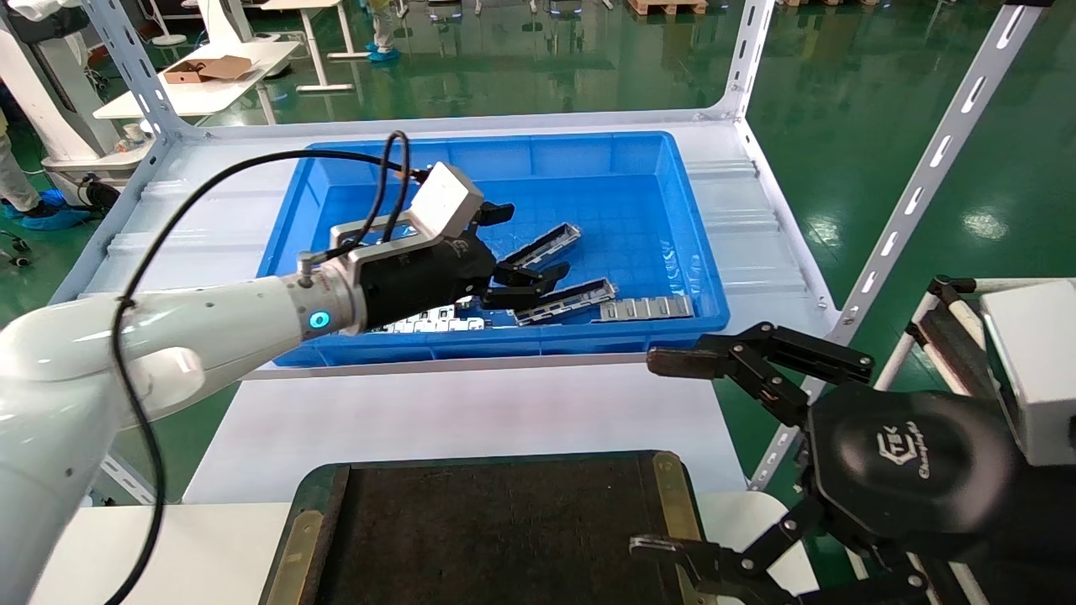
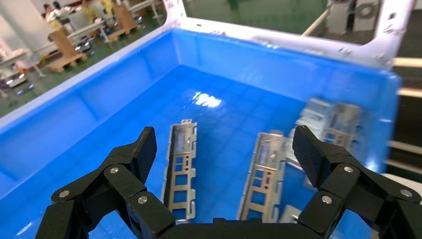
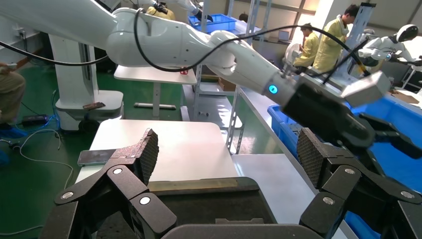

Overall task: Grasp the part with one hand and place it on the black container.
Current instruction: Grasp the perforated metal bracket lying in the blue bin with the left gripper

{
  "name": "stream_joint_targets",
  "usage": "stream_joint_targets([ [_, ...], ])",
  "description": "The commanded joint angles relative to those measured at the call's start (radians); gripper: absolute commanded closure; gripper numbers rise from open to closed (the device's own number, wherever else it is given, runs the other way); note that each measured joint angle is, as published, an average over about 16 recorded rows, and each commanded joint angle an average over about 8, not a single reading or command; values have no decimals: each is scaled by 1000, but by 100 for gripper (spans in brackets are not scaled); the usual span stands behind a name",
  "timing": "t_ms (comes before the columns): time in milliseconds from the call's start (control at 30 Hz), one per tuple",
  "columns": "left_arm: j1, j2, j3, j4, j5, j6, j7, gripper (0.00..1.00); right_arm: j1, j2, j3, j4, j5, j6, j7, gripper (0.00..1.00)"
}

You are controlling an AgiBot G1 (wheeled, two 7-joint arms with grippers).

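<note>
1. Handling the part (image 2: 180,169) should be easy on weight: you can judge it as thin sheet-metal channel, light and stiff, but smooth enough to slip and narrow enough to twist if you catch it off-centre.
2. Look for it on the floor of the blue bin (image 1: 353,164), lying flat with its cut-outs facing up. A second channel (image 2: 263,174) lies near it, roughly parallel, and more pieces sit toward the bin's right side, including flat silver plates (image 1: 646,308).
3. Take hold across the narrow width, near the middle of the length, so the two long walls meet the pads and the ends balance. Avoid the small end tabs; a grip there would likely let it swing.
4. Your left gripper (image 1: 525,281) hovers low inside the bin over the channels, spread wide and holding nothing. In the left wrist view its two textured fingers (image 2: 144,152) stand on either side of both channels, so you would need to centre on one before closing, or you may nudge the neighbour.
5. The left arm reaches forward from the robot's left, with the wrist's white box (image 1: 445,199) uppermost and the fingers pointing toward the bin's right.
6. Your right gripper (image 1: 664,454) sits parked at the near right, spread wide and empty, beside the black container (image 1: 672,487), which lies at the far edge of the white table.
</note>
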Motion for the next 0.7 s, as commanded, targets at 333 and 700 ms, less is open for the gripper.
stream_joint_targets([
  [333,-74,93,13,216,-1,-108,93,0,0,0,0,0,0,0,0,0],
  [700,-80,101,76,228,-42,-162,55,5,0,0,0,0,0,0,0,0],
])
